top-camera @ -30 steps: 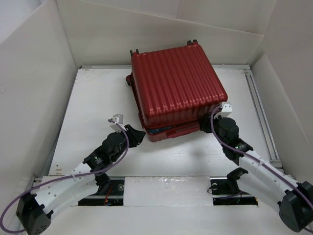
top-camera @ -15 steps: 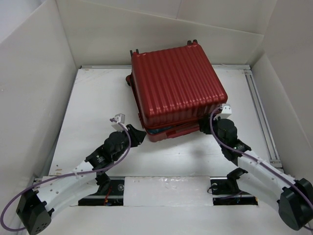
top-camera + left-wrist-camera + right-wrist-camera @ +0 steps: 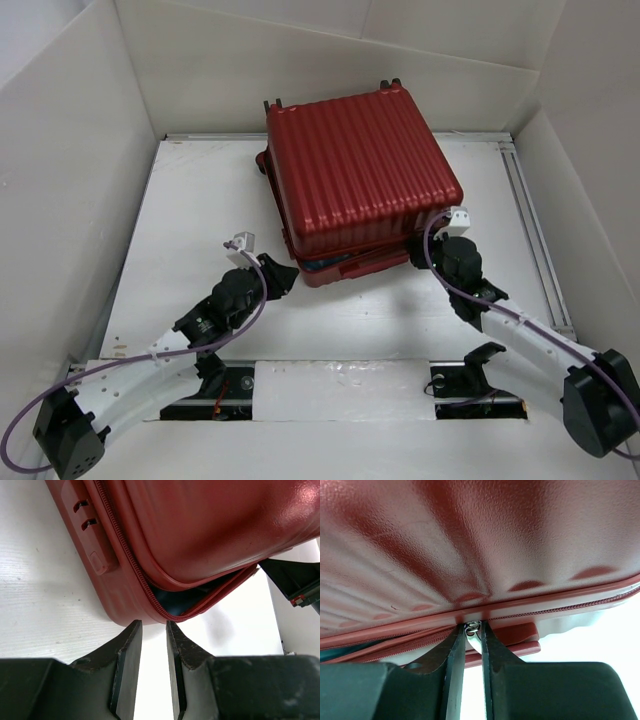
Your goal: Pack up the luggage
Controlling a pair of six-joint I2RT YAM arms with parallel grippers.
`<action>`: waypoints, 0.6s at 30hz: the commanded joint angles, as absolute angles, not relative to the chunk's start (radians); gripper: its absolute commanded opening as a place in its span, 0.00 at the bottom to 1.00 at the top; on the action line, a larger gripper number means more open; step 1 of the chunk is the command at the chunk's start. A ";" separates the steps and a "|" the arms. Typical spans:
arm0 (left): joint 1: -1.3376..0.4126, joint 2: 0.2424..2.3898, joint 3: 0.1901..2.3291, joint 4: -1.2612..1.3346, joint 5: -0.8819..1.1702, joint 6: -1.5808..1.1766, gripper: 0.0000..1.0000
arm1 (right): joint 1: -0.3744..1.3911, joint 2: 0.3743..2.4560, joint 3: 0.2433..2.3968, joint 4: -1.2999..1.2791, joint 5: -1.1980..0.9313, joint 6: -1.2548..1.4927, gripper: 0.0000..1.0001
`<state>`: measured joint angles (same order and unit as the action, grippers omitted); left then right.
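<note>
Your right jaws, wider a second ago, are now pinching the zipper pull [image 3: 472, 627] at the luggage's [image 3: 360, 180] near right corner, so zipping is looking ready to begin. The luggage is lying flat at the back middle of the surface [image 3: 200, 200], lid gaping at the near left corner, blue lining [image 3: 182, 600] showing. Your left jaws are hovering there, slightly parted, empty. That gap is likely standing in the zipper's way.
</note>
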<state>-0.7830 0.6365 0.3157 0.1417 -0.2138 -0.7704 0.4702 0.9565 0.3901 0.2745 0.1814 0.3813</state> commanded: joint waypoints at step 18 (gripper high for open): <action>-0.755 0.787 0.353 0.308 -0.269 -0.758 0.28 | 0.610 0.761 0.393 0.189 -0.057 0.410 0.00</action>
<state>-0.7574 0.7345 0.3172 0.2192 -0.2707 -0.7673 0.5373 0.7799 0.3473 0.1688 0.0681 0.3885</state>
